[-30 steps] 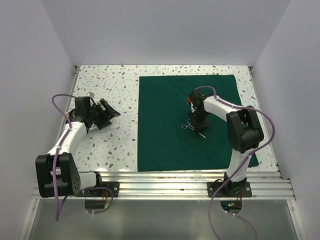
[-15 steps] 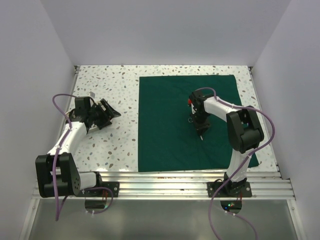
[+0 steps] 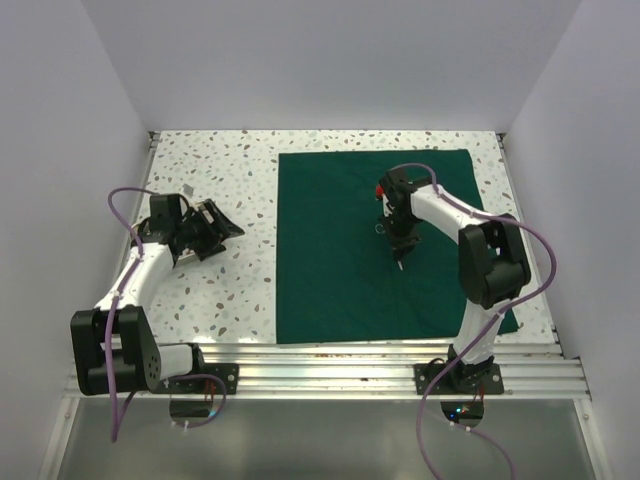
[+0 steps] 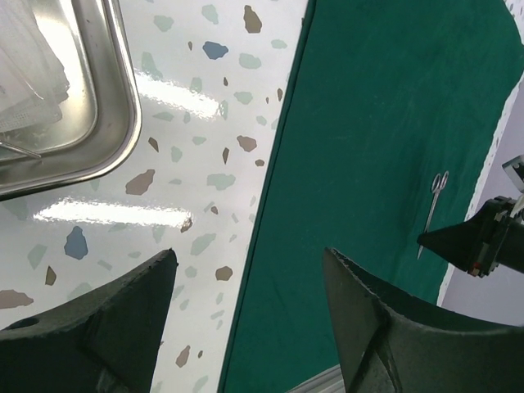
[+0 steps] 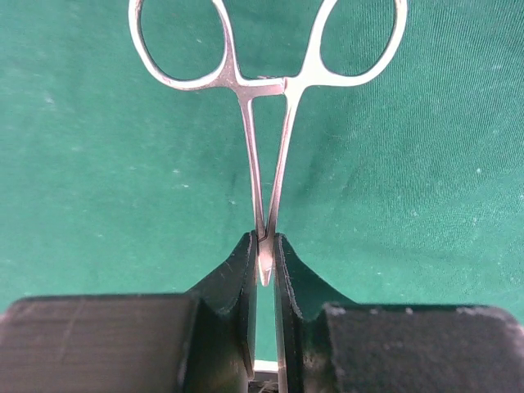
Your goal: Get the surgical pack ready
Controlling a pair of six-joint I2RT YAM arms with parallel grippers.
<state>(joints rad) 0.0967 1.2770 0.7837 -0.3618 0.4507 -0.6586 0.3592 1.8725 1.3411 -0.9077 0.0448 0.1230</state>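
right gripper (image 5: 264,246): pinched on tips of hemostat forceps (image 5: 266,106) | left gripper (image 4: 250,262): wide, empty, near steel tray (image 4: 123,131) | green drape (image 3: 330,280): flat, table's right half | risk: thin tip hold, hemostat forceps may swivel or slip

Lab robot's left arm (image 3: 140,272) and right arm (image 3: 440,207) share one build: white tubular links set between chunky black joint housings, each trailed by a looping purple cable (image 3: 128,190). Their black bases are bolted to a ribbed aluminium rail (image 3: 330,362). A small red spot (image 3: 381,191) marks the right wrist. The fingers (image 5: 236,274) are matte black, wedge-shaped and finely grained.
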